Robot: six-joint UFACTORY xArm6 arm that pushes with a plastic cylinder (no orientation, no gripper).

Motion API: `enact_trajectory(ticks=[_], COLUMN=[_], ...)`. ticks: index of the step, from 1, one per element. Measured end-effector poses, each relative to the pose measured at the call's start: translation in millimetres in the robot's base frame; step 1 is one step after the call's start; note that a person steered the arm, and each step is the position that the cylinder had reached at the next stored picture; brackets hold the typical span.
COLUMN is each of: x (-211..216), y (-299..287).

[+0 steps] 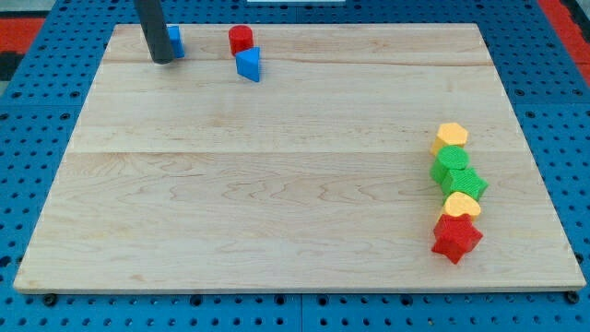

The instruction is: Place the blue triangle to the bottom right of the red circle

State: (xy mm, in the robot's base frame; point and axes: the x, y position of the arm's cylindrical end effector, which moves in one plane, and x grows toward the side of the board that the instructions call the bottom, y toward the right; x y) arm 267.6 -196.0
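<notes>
The blue triangle (248, 65) sits near the top edge of the board (277, 184), in the view's upper left part. It lies just below and a bit to the right of the red circle (241, 39), very close to it, maybe touching; I cannot tell for sure. Both are near the top edge, so not much room above them.

To the view's left of the red circle there is a blue block (175, 41), shape unclear bc my rod covers part of it. My tip (162, 60) stands right at this blue block's near side, apparently touching it, and well apart from the triangle. No pincer on this rig, only the rod, so nothing is gripped.

Middle of the board is wide open, also the left side and bottom.

Near the right edge there is a column of blocks, top to bottom: yellow block (452, 136), two green blocks (457, 173), yellow heart (461, 205), red star (456, 238). They touch each other.
</notes>
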Motion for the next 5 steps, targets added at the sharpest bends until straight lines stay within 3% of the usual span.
enact_trajectory(ticks=[2, 5], x=[-4.7, 13.3], y=[-0.8, 77.4])
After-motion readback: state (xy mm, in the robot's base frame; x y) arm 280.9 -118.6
